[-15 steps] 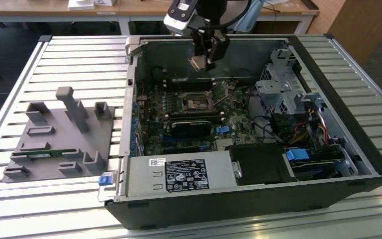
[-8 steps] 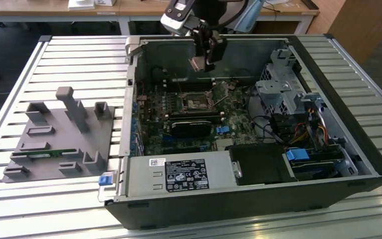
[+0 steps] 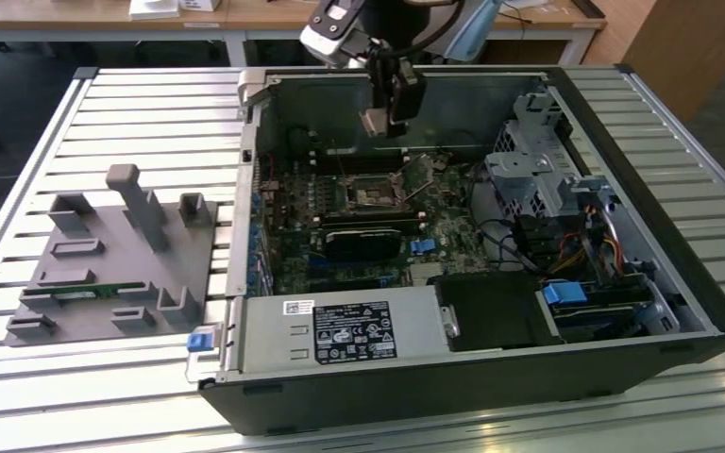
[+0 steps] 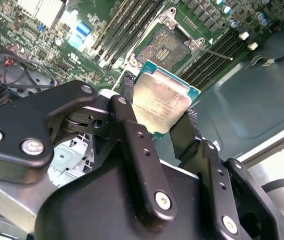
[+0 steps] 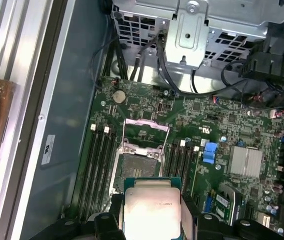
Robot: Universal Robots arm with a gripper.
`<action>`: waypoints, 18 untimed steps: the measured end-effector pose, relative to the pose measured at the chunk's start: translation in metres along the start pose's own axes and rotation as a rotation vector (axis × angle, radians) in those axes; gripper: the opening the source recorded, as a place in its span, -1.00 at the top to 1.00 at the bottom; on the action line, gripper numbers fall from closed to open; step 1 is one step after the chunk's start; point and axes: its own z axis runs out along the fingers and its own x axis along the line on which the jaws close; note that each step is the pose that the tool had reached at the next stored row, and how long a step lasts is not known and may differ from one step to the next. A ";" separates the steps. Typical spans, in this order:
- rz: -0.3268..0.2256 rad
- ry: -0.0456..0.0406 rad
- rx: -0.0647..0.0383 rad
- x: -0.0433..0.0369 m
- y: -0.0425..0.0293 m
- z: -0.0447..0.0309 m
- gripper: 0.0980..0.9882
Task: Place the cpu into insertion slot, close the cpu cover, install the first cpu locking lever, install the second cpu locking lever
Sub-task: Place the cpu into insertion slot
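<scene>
My gripper hangs above the open computer case, shut on the cpu, a flat square chip with a dull silver top; the cpu sits between the two black fingers. Below it on the green board lies the insertion slot, a dark square socket with a metal rim, uncovered; the slot is seen just beyond the chip. The cpu cover stands flipped open at the slot's far edge. In the exterior view the slot lies well below the gripper. A thin lever rod sticks out beside the socket.
Long black memory slots flank the socket on both sides. A black heatsink block, a grey power supply and a metal drive cage crowd the case. A grey fixture stands on the slatted table at the exterior view's left.
</scene>
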 end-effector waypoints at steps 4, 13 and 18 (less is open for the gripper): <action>0.014 -0.0014 0.000 0.0003 -0.0004 0.0017 0.00; 0.016 -0.0016 0.000 0.0009 -0.0012 0.0100 0.00; 0.015 -0.0183 0.002 0.0007 -0.0016 0.0139 0.00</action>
